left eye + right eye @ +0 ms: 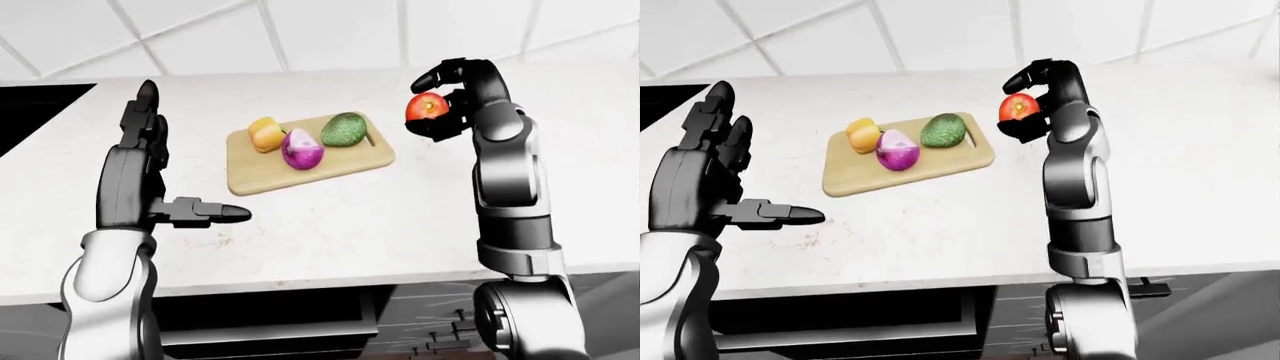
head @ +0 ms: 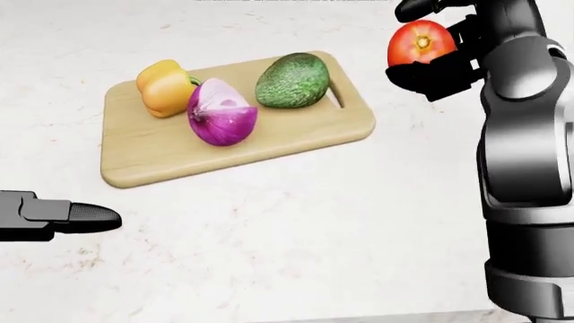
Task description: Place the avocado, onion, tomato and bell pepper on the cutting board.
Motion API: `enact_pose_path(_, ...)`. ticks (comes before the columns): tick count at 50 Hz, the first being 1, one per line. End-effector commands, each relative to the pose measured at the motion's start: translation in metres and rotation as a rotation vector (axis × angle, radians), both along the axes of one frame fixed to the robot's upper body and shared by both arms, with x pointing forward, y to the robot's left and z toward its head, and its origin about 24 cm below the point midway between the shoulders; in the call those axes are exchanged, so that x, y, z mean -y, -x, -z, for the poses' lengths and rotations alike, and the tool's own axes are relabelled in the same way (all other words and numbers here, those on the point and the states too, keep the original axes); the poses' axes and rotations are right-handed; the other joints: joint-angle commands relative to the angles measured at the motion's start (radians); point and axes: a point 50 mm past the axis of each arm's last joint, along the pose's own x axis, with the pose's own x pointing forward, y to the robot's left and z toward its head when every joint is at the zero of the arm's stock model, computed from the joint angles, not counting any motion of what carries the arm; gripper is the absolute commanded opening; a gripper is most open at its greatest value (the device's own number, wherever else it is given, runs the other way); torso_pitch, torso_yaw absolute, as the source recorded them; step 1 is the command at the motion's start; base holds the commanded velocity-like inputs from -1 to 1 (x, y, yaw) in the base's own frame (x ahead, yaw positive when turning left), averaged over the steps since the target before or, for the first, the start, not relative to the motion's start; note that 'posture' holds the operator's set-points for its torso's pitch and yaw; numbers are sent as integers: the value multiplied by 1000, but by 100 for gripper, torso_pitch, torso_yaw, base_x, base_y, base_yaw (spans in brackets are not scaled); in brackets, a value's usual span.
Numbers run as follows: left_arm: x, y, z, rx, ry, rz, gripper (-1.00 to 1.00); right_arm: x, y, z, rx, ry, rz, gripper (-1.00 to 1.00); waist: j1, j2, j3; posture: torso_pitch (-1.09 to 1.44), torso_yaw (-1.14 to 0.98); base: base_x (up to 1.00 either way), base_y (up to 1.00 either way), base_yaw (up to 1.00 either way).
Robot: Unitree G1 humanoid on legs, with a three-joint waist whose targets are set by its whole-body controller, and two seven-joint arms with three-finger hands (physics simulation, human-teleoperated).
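Fingers of the right hand [image 2: 431, 47] close around one tomato [image 2: 420, 42], raised just right of the cutting board [image 2: 161, 158] in the head view. One bell pepper [image 2: 164, 86], one onion [image 2: 221, 112] and one avocado [image 2: 293, 81] sit on the board; its front edge is bare. Spread wide, the left hand [image 1: 150, 172] holds nothing.

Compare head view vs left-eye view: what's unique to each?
Head view only: nothing extra; it is a tighter crop.
Left-eye only: the tiled wall, the whole open left hand, cabinets below the counter.
Both: cutting board carrying bell pepper, onion and avocado; right hand gripping the tomato.
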Motion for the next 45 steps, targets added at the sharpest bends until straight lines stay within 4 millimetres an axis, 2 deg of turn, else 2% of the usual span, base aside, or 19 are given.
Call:
enact_pose_path(1,1,4,-13,75,-24,-3,100,-3,3,-20,110,4,-12,-44,-1,1,-25,0,0,0,0,0)
enact_pose_path(32,2,4,-7,66,-32,-3,100,-34,-28,10,106,-92,-103,-45,0,0,-28,0,0,0,0,0)
enact_pose_path(45,4,1,-9,68,-32,-1,100,-38,-35,17,96,-106,-117,-45,1,-1,-29,0,0,0,0,0)
